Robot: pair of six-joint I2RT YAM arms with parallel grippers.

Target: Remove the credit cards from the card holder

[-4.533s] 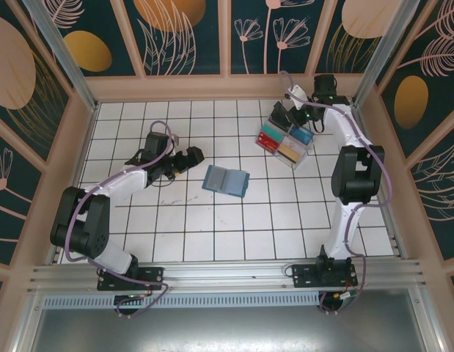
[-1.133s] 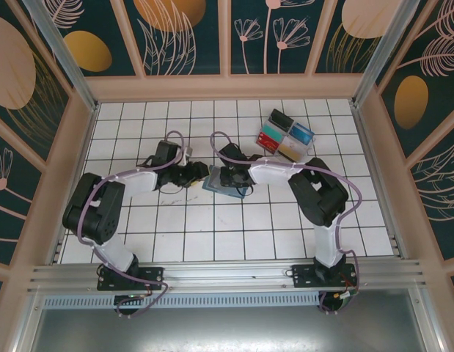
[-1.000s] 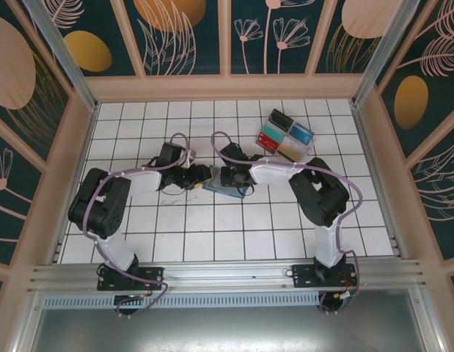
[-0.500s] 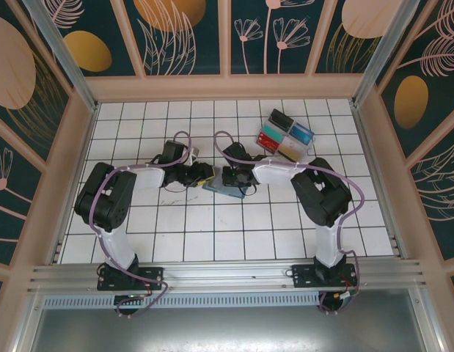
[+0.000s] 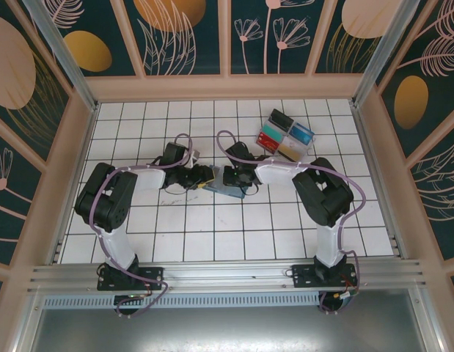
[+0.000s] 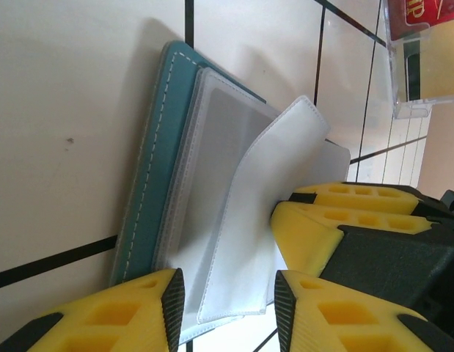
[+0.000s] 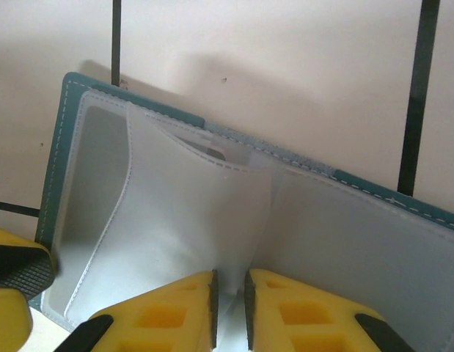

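Observation:
The teal card holder lies open on the white tiles, its pale inner sleeves facing up. My right gripper is shut on a fold of one white sleeve and holds it raised off the holder. My left gripper is open at the holder's left end, its jaws standing either side of the sleeve's free corner. In the top view the left gripper and right gripper meet over the holder. The credit cards are in view in the clear tray.
A clear plastic tray with coloured cards stands on the tiles at the back right of the holder, and its edge shows in the left wrist view. Wooden walls ring the tiled floor.
The right arm came from the tray to the holder and pinched a sleeve. The left arm moved right to the holder's left end. Both jaws narrowed a little in the last second.

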